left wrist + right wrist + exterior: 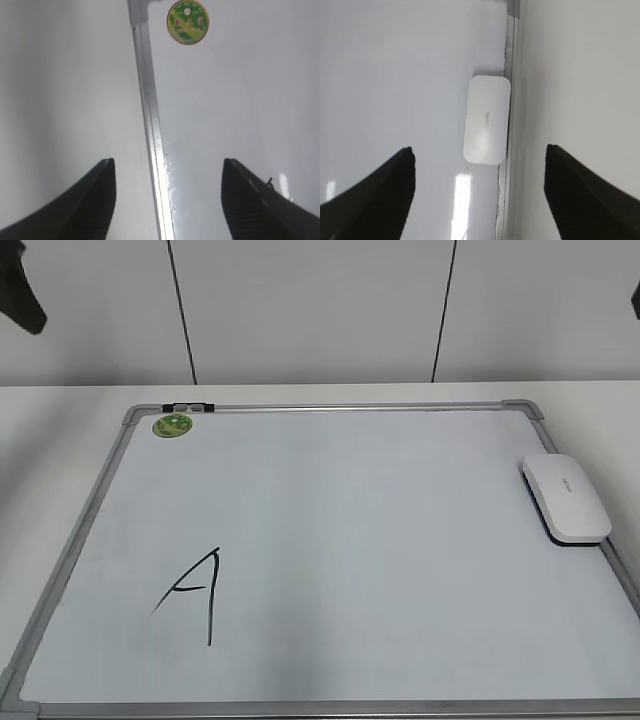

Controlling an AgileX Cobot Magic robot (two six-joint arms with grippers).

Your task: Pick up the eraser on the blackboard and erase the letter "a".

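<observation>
The white eraser lies flat at the right edge of the blackboard, against its grey frame. In the right wrist view the eraser is just ahead of my open, empty right gripper, which hovers above the board. My left gripper is open and empty above the board's left frame rail, with the board surface on its right. A large angular capital "A" is drawn at the board's front left. No small lowercase "a" shows in any view.
A round green magnet sits at the board's far left corner and also shows in the left wrist view. A small black and grey clip sits on the far frame rail. The board lies on a white table.
</observation>
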